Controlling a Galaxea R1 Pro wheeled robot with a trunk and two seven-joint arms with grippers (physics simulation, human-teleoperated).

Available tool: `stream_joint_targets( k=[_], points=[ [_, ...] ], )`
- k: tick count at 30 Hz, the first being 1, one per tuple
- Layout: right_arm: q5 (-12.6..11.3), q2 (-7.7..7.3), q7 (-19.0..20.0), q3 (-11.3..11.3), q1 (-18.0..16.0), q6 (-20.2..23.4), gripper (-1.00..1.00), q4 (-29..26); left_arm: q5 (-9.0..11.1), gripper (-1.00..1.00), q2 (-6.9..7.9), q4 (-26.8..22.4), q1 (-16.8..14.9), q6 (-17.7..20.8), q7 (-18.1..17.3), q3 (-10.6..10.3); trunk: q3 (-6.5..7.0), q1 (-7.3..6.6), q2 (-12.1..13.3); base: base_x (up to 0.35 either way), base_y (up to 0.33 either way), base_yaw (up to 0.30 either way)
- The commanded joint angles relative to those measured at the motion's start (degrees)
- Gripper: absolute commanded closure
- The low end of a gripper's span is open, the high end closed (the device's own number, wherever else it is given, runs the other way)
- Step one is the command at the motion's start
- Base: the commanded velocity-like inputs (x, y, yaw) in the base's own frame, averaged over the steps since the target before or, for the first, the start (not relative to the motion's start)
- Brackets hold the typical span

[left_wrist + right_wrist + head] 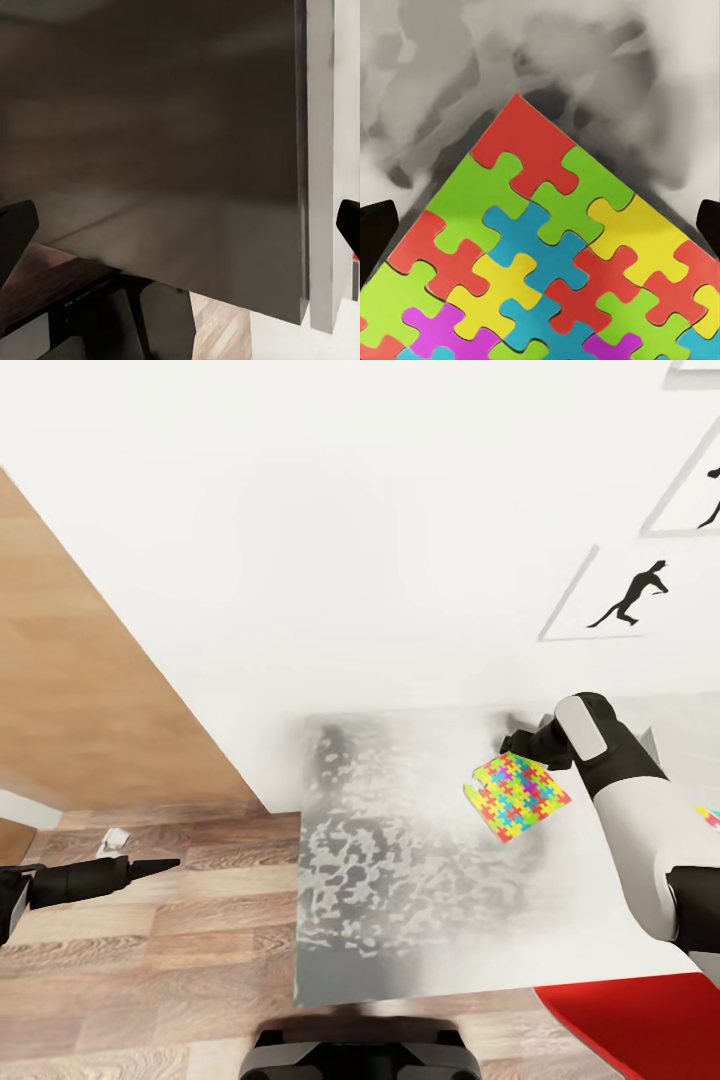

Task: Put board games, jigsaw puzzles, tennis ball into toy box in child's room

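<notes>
The puzzle [517, 796] lies flat on the table [400, 920], just below my open right gripper [528, 745], still to be carried to the box. My left gripper [150, 868] idles, spread, off the table's end over the floor [150, 960].

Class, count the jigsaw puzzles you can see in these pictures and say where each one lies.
2. One jigsaw puzzle lies on the table at the right gripper; a second puzzle peeks out beside the right arm. Others may be hidden.
</notes>
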Motion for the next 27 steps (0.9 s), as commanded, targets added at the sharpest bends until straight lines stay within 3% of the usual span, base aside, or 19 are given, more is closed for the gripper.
stream_joint_targets(
  k=[1,14,27],
  points=[
    [-0.60,-0.08,-0.52,0.24,-0.03,0.11,-1.00,-0.03,-0.60,-1.00,-0.03,-0.01,-0.07,0.61,-0.39,0.43,-0.08,0.03,-0.10,-0.015,0.015,0.000],
    [-0.59,-0.23,-0.52,0.24,-0.05,0.11,-1.00,-0.03,-0.60,-1.00,0.04,-0.01,-0.02,0.61,-0.39,0.48,-0.08,0.03,-0.10,-0.012,0.012,0.000],
    [-0.60,-0.34,-0.44,0.24,-0.03,0.11,-1.00,-0.03,-0.60,-1.00,0.06,-0.01,-0.02,0.61,-0.39,0.48,-0.08,0.03,-0.10,-0.182,0.184,0.000]
  ],
)
